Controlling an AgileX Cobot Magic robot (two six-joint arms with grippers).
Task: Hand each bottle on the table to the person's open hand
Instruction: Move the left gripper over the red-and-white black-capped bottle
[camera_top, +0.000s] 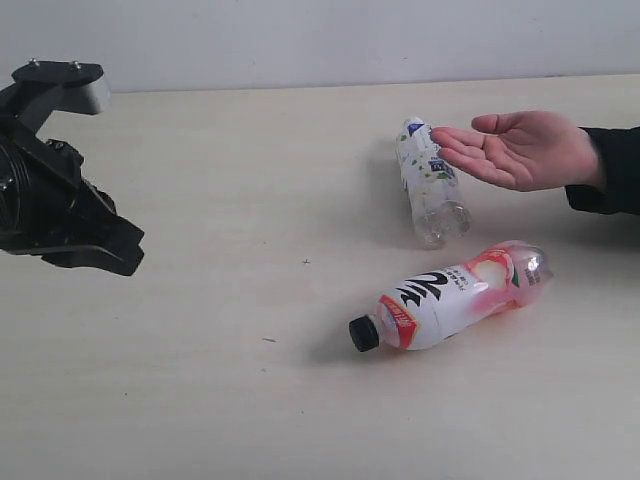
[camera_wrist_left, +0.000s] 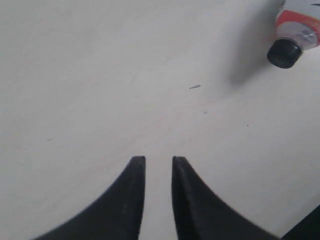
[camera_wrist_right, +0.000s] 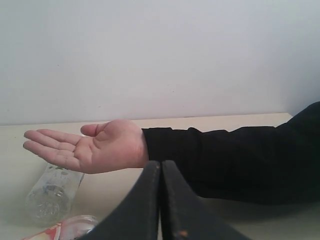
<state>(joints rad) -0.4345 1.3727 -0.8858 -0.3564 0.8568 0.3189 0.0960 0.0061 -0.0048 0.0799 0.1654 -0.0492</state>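
Left gripper (camera_wrist_left: 158, 160): jaws narrowly parted, empty; widen before approach. Pink-red bottle (camera_top: 450, 300) lies on table (camera_top: 200, 400), near open hand (camera_top: 520, 148). Grasp mid-body, across axis. Right gripper (camera_wrist_right: 160, 162): closed, empty.

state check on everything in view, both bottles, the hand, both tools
pink-red bottle: lying on its side, black cap on
green-labelled bottle: lying on its side, by the hand's fingertips
person's hand: open, palm up, empty
left tool: slightly open, empty
right tool: shut, empty
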